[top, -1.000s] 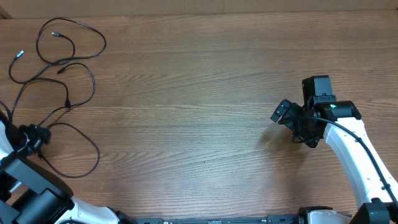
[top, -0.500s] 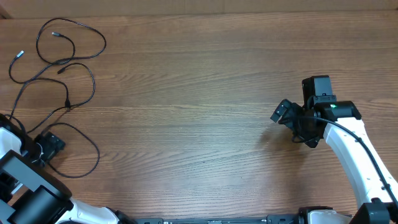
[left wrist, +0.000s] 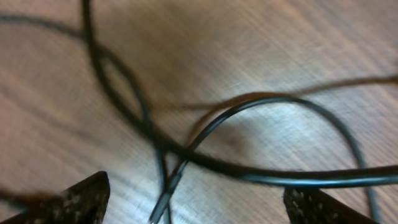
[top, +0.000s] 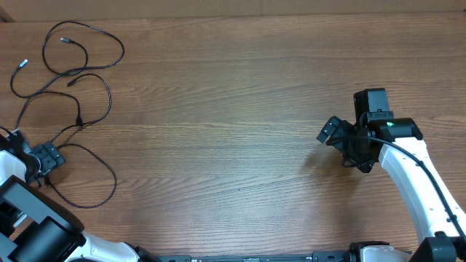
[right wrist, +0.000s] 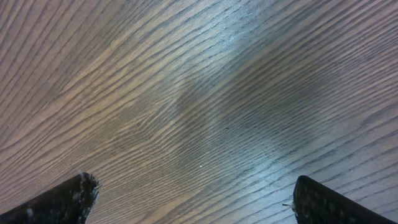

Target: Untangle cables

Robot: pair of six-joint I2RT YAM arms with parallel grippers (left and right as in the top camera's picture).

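The cables (top: 79, 122) lie in loose overlapping loops at about 10 o'clock on the table (top: 233, 87), with one larger loop trailing down toward 8 o'clock. The left gripper (top: 49, 156) sits at 9 o'clock, right over the strand that runs from that lower loop up to the knotted crossing. Over the last second it has wandered: first further left, then down and to the right onto the loop, and now back up and left to its present spot. The loops themselves have not shifted at all, so nothing has been pulled yet and the tangle looks untouched. In the left wrist view its fingers (left wrist: 74, 200) stand spread wide at the bottom corners, with two crossing strands (left wrist: 273, 177) on the wood between them, not pinched. This reads as hunting for a good place to take hold, and the next move likely calls for closing on a single strand, not both. The right gripper (top: 331, 131) has stayed put at 3 o'clock, well apart from the cords, its fingers (right wrist: 62, 199) spread over bare wood
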